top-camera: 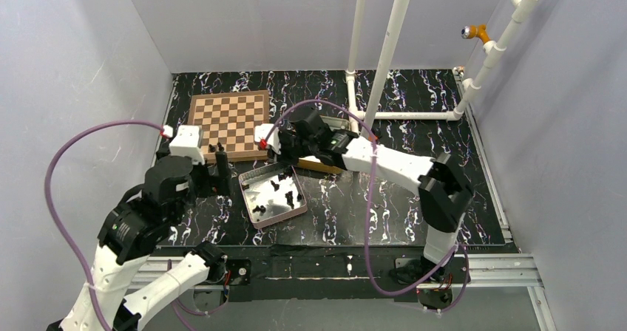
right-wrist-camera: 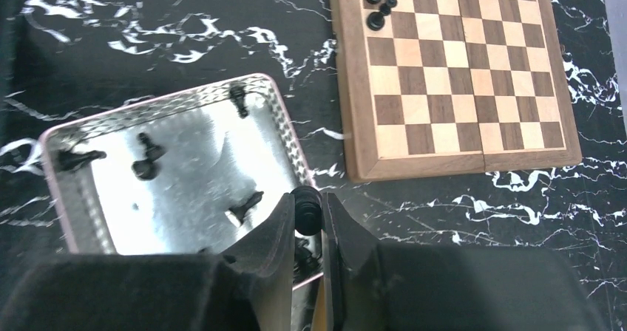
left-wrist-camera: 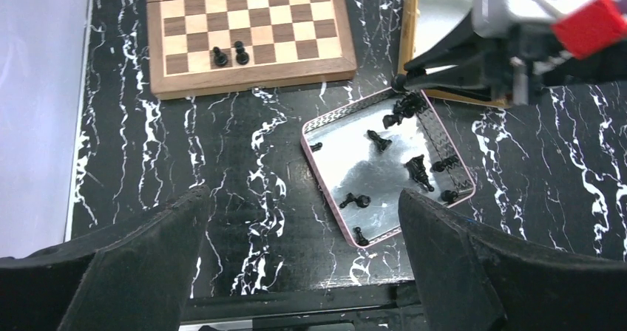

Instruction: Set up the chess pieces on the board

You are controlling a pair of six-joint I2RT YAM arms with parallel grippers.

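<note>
The board (top-camera: 228, 122) lies at the back left, and two black chess pieces (left-wrist-camera: 230, 54) stand on its near row. Several more chess pieces (left-wrist-camera: 414, 170) lie scattered in a pink-rimmed metal tin (left-wrist-camera: 325, 170) in front of it. My right gripper (right-wrist-camera: 306, 207) hovers over the tin's corner nearest the board and is shut on one small black chess piece (right-wrist-camera: 305, 211). In the top view that gripper (top-camera: 283, 157) sits just off the board's near right corner. My left gripper (left-wrist-camera: 303, 202) hangs open and empty above the marble table, to the left of the tin.
A second, gold-rimmed tin (left-wrist-camera: 408, 28) lies under the right arm beside the board. White pipe uprights (top-camera: 384, 50) rise at the back right. Grey walls close in the table on the left, back and right. A purple cable (top-camera: 74, 142) loops off the left wrist.
</note>
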